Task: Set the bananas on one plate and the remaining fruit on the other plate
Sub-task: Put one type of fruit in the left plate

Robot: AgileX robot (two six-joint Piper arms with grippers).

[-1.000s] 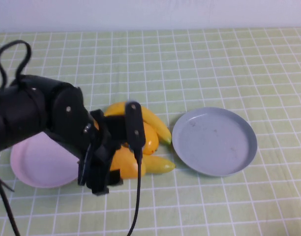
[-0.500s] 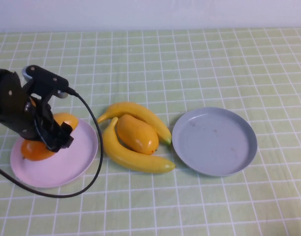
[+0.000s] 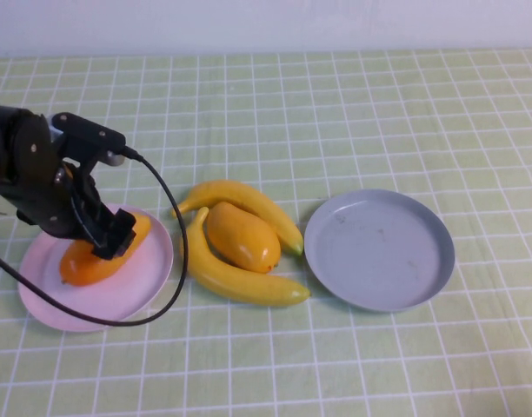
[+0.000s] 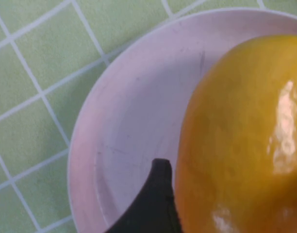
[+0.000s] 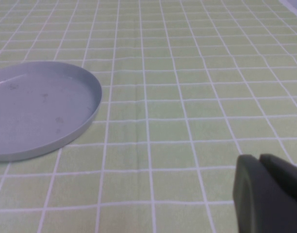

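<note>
First mango down on pink plate; left gripper letting go.

Left gripper [image 3: 109, 243] over the pink plate [image 3: 40, 300], jaws now spread beside the mango [image 3: 92, 261], which a moment ago hung in its grip and now lies on the plate, near the back rim. Centre: two bananas [image 3: 236, 278] cradle the second mango [image 3: 242, 236] on the cloth. Grey plate [image 3: 379, 250] bare, open cloth around it. Right gripper [image 5: 267, 187] parked off to the right of the grey plate, pressed together.
</note>
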